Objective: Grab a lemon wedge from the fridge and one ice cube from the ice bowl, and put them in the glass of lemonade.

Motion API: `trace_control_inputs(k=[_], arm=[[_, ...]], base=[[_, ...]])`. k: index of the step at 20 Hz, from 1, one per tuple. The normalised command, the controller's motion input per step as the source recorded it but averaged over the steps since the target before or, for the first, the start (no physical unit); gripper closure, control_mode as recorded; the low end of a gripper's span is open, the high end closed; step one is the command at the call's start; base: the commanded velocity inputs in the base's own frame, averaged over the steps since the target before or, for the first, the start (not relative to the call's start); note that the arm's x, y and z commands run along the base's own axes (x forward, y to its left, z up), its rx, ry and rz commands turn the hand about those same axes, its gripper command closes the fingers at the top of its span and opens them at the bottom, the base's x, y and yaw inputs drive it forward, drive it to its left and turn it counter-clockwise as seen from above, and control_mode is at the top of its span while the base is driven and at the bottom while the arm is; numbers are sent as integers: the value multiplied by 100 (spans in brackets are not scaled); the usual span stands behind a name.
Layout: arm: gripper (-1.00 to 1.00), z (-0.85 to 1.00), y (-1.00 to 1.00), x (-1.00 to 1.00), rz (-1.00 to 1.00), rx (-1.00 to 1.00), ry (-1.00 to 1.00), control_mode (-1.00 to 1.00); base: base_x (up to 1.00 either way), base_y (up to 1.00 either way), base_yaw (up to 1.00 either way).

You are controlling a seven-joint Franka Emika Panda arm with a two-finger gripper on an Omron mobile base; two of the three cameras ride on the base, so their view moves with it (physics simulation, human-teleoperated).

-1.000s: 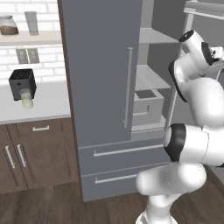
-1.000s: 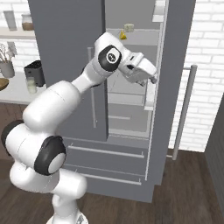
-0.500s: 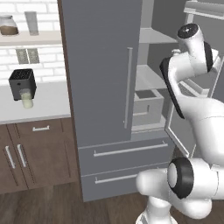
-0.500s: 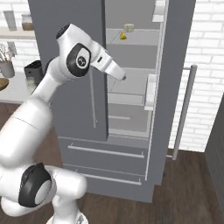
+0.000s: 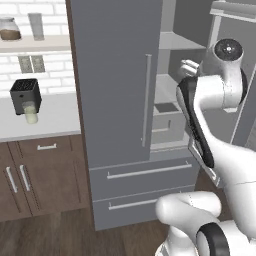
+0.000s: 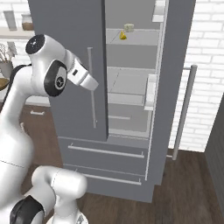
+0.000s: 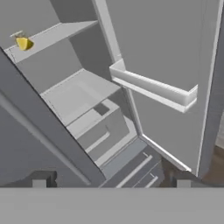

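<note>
Grey fridge shelving is being faced through the right-hand door, already swung open. Nothing is being held by the gripper, its jaws spread wide. The lemon wedge is lying untouched on an upper shelf, well beyond the gripper. Wedge, ice cube and glass are all being left for later.
</note>
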Motion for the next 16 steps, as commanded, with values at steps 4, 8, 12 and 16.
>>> trace_control_inputs(k=[4, 8, 12, 16], arm=[[-100, -2, 38, -10, 62, 2, 0, -100], [-100, 0, 28, 0, 33, -7, -3, -100], [-100, -9, 83, 1, 6, -16, -1, -100], [-100, -37, 91, 32, 0, -15, -5, -100]], base=[[0, 0, 0], [0, 0, 0], [0, 0, 0], [0, 0, 0]])
